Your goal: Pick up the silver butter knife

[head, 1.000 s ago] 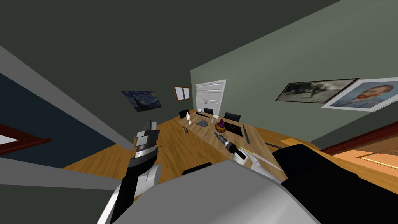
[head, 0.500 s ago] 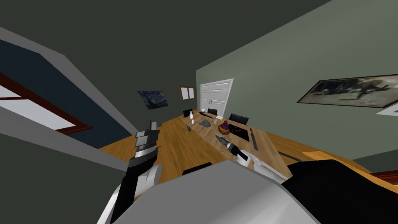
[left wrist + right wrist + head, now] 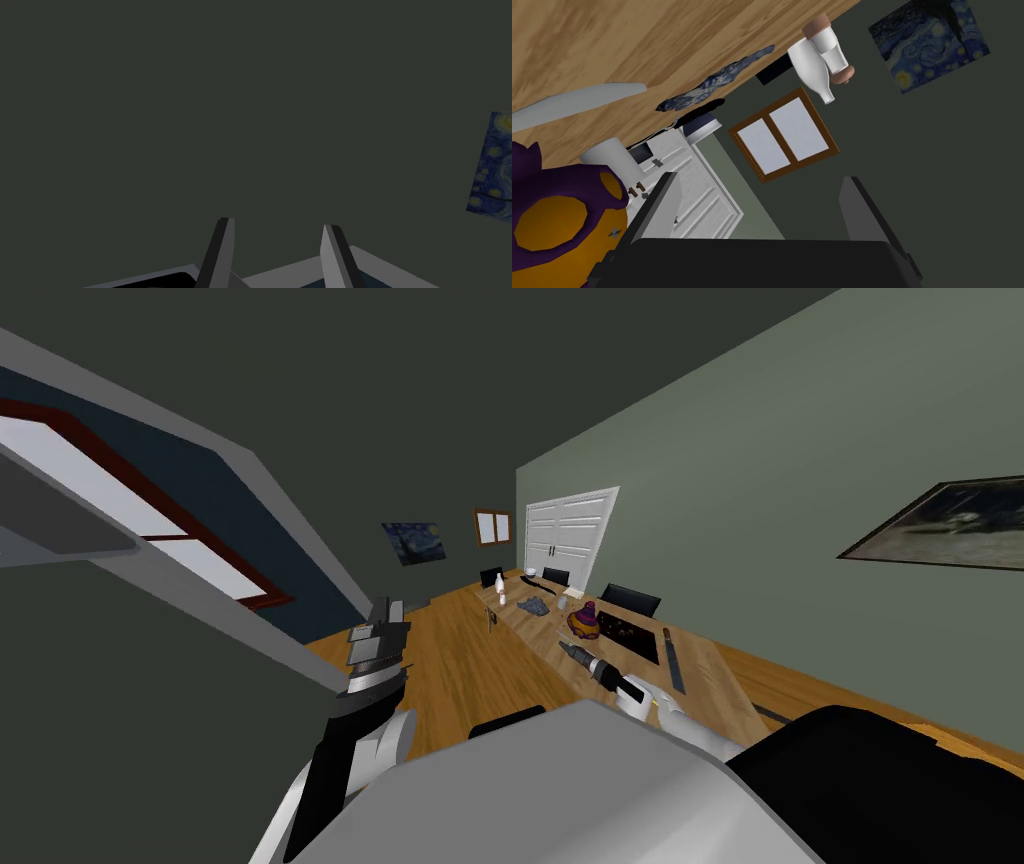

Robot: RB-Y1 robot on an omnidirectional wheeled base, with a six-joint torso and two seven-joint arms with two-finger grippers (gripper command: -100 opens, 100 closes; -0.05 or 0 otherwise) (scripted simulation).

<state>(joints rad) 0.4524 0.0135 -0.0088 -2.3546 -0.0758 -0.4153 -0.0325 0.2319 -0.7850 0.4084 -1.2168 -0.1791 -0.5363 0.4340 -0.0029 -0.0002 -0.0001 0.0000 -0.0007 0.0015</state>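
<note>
A home dining room: long wooden table [image 3: 712, 680], dark chairs [image 3: 630, 599], framed paintings [image 3: 414, 542].

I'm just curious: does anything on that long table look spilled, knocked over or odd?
Nothing spilled or toppled. Only a blue-grey cloth lies crumpled on the wooden table, between the white bottle and the purple-and-orange jar.

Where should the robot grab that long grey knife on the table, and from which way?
By its darker far end, likely the handle, from straight above: the knife lies flat on the wooden table, so fingers should pinch across its narrow width. The open right gripper hovers left of it.
</note>
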